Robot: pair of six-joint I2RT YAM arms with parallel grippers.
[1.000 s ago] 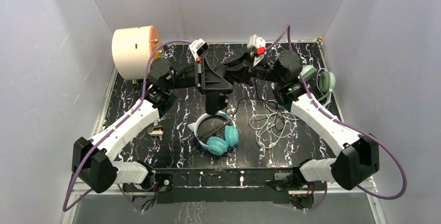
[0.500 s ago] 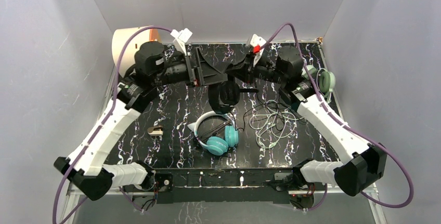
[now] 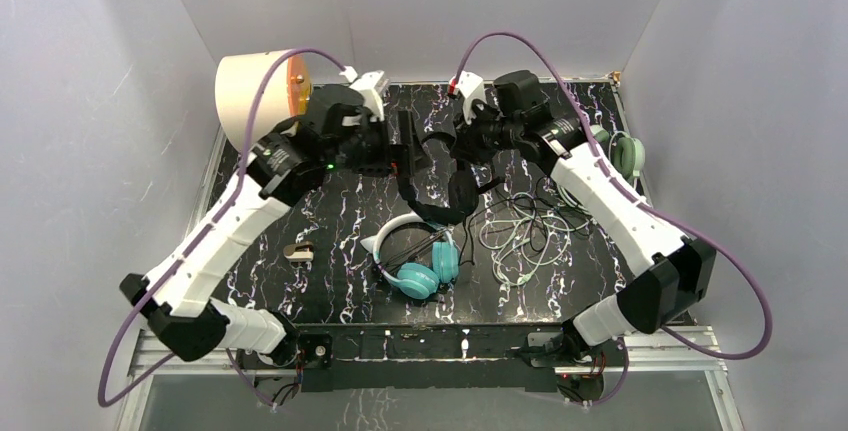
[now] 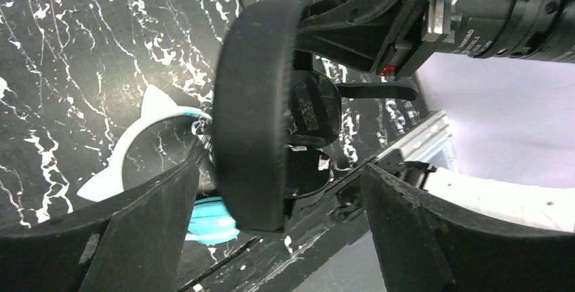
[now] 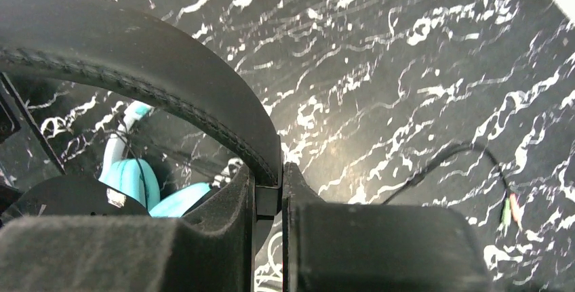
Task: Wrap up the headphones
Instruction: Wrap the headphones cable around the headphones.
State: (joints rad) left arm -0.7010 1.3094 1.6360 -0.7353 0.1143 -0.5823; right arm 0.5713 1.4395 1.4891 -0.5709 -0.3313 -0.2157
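My right gripper (image 5: 268, 190) is shut on the headband (image 5: 135, 41) of the black headphones (image 3: 455, 189), which hang in the air above the table's middle. My left gripper (image 4: 281, 170) stands open beside them, and the black headband lies between its spread fingers (image 4: 135, 238), close to one and apart from the other. From above, the left gripper (image 3: 408, 149) and right gripper (image 3: 452, 139) face each other. Under them on the table lie the teal headphones (image 3: 420, 269) with a white cat-ear band. The sage-green headphones (image 3: 620, 156) sit at the right edge, their light cable (image 3: 520, 236) loose in loops.
A cream drum with an orange face (image 3: 255, 91) stands at the back left corner. A small tan object (image 3: 298, 251) lies left of the teal headset. A black cable with coloured plugs (image 5: 505, 204) trails over the marbled tabletop (image 3: 330, 221). White walls close in three sides.
My left gripper has opened and let go of the black headphones, and its arm has drawn back to the left. The right arm has come down with the headphones still gripped.
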